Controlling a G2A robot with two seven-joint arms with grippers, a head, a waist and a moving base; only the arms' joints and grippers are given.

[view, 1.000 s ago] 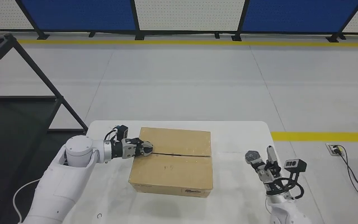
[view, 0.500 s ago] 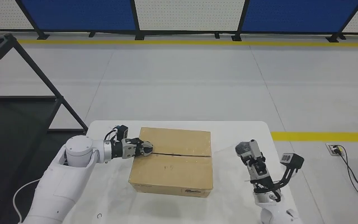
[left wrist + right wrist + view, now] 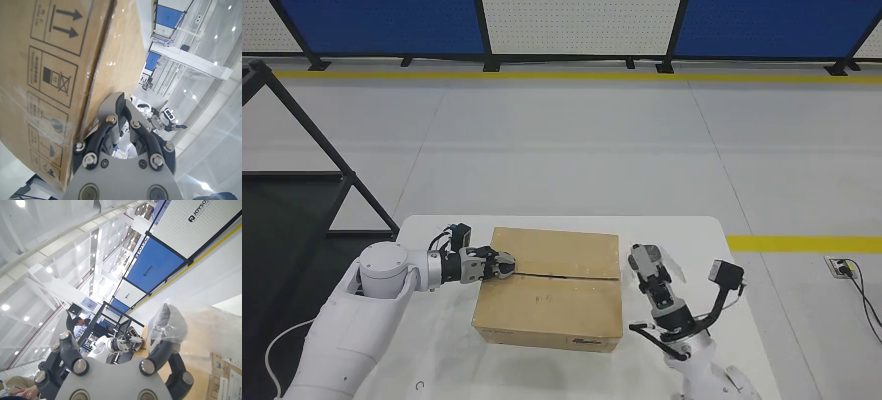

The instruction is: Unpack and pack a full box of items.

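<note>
The white table [image 3: 672, 232] takes up the lower middle of the top view. The cardboard box [image 3: 552, 300] lies flat at its centre, both top flaps down and meeting along a seam [image 3: 562, 273] that runs left to right. A small dark printed mark sits on the box's near edge.

The left gripper [image 3: 504, 267] is at the box's left edge, level with the seam. In the left wrist view its two fingers [image 3: 118, 106] are pressed together at the tips, right against the corner where the box's top meets its printed side. Nothing can be made out between them.

The right gripper [image 3: 654, 262] is just beside the box's right edge, near its far right corner, pointing away from the robot. Whether it touches the cardboard cannot be told. Its fingers are spread wide apart and hold nothing. A scrap of clear plastic film [image 3: 166, 323] clings around one fingertip.

Beyond the table lies bare pale floor. A black metal rack [image 3: 312, 140] slants down the left side of the frame, and a floor socket [image 3: 840, 266] sits at the right edge beside a short yellow stripe [image 3: 802, 243]. Farther off, a long yellow line [image 3: 542, 74] crosses the upper part of the frame. Behind it stand blue [image 3: 382, 25] and white panels [image 3: 577, 25] in black frames.
</note>
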